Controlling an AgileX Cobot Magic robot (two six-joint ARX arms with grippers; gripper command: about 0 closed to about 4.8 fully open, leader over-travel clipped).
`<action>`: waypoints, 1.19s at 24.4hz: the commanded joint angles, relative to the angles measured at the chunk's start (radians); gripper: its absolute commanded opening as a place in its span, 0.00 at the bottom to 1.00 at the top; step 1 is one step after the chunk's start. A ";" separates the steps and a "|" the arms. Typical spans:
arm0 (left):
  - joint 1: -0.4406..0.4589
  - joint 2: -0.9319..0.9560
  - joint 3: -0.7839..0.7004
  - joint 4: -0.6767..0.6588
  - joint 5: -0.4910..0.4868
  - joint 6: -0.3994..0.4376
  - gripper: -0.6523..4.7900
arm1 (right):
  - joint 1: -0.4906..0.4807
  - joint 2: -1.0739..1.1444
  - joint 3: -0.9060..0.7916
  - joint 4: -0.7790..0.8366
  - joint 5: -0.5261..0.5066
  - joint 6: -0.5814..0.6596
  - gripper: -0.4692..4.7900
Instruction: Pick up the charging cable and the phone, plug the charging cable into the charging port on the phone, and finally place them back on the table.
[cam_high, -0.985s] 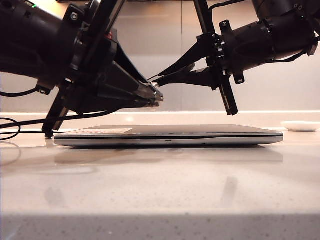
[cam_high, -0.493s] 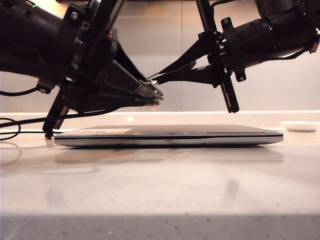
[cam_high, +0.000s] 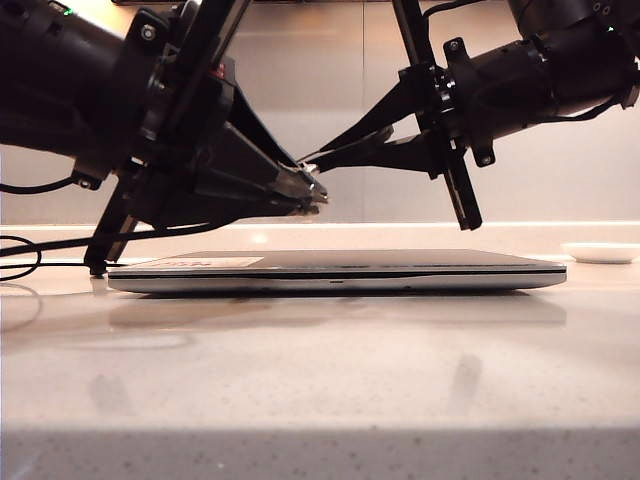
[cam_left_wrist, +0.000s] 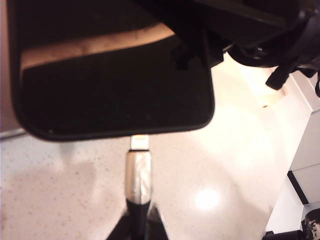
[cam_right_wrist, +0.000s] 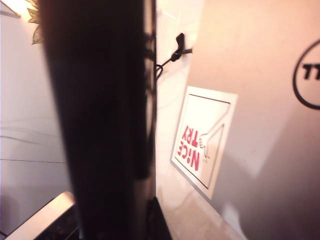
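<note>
My right gripper (cam_high: 335, 150) reaches in from the upper right, shut on the phone (cam_high: 350, 143), which shows as a thin dark slab edge-on above the laptop. In the right wrist view the phone (cam_right_wrist: 100, 125) fills the picture as a dark band rising from the gripper (cam_right_wrist: 120, 222). My left gripper (cam_high: 312, 192) is shut on the charging cable's silvery plug (cam_left_wrist: 138, 172). The plug's tip (cam_left_wrist: 139, 142) meets the phone's rounded black lower edge (cam_left_wrist: 115, 100). How deep it sits I cannot tell. The left gripper (cam_left_wrist: 139, 222) shows just behind the plug. The black cord (cam_high: 60, 242) trails off to the left.
A wide silver laptop (cam_high: 340, 270) with a red-white sticker (cam_right_wrist: 202, 142) lies on the speckled table (cam_high: 320, 380) under both grippers. A small white dish (cam_high: 600, 252) sits at the back right. A raised strip (cam_high: 520, 226) runs along the table's back edge.
</note>
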 joint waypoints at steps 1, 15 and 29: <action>0.002 -0.002 0.004 0.031 -0.012 0.001 0.11 | 0.004 -0.009 0.007 0.000 -0.041 -0.003 0.08; 0.002 -0.002 0.004 0.017 -0.012 0.001 0.11 | 0.012 -0.049 0.006 -0.050 0.005 -0.044 0.08; 0.002 -0.002 0.004 0.035 -0.012 0.001 0.11 | 0.036 -0.049 0.006 -0.123 0.008 -0.052 0.08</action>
